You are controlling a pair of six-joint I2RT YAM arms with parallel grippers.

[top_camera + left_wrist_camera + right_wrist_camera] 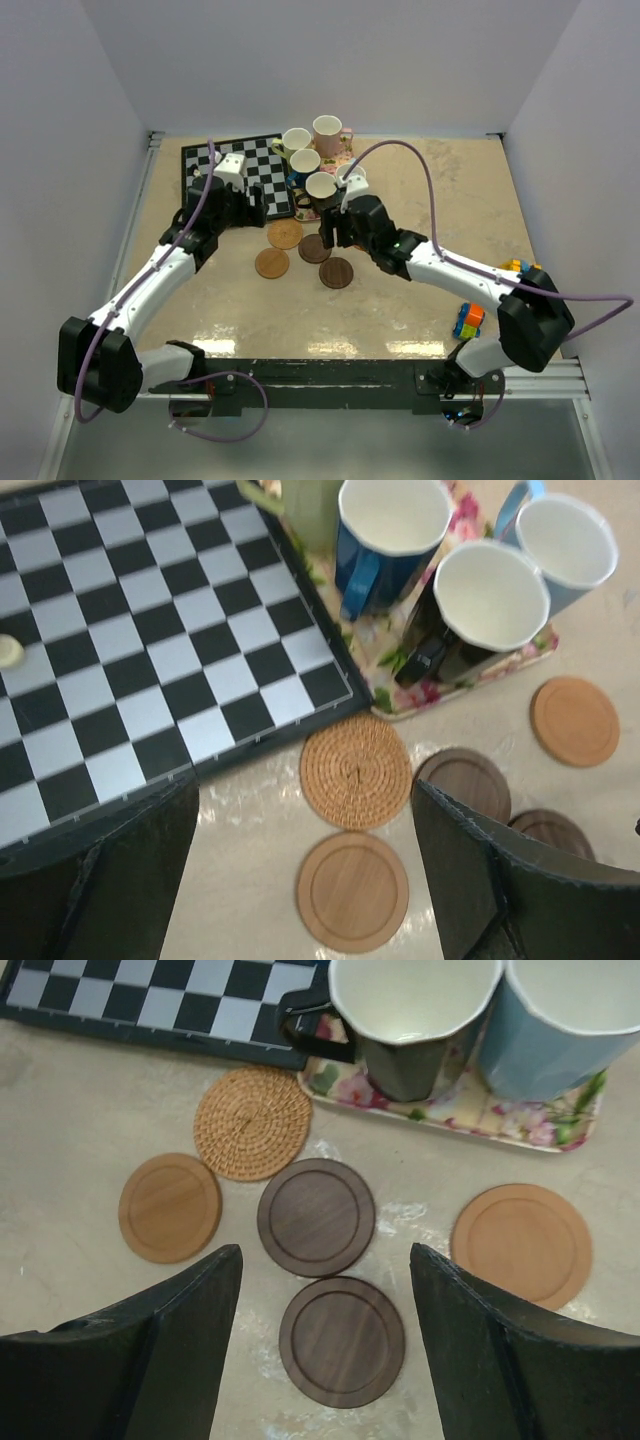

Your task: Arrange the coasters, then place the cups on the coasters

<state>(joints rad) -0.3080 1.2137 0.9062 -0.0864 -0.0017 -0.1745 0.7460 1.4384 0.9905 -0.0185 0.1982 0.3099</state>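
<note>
Several coasters lie flat on the table: a woven one point(252, 1122), a smooth orange-brown one point(170, 1207), two dark brown ones point(316, 1217) point(342, 1340), and another orange-brown one point(521, 1244) to the right. The cups stand on a floral tray point(450, 1110): black point(410, 1020), light blue point(570, 1020), dark blue point(390, 530), yellow-green point(295, 140) and pink point(328, 128). My right gripper point(325, 1250) hovers open and empty over the dark brown coasters. My left gripper point(305, 785) hangs open and empty above the woven coaster point(355, 770) and a smooth orange-brown coaster point(352, 890).
A chessboard point(250, 170) lies at the back left, touching the tray, with a small pale piece point(8, 650) on it. Colourful toy blocks point(468, 320) point(515, 267) sit at the right. Grey walls close in the table on three sides.
</note>
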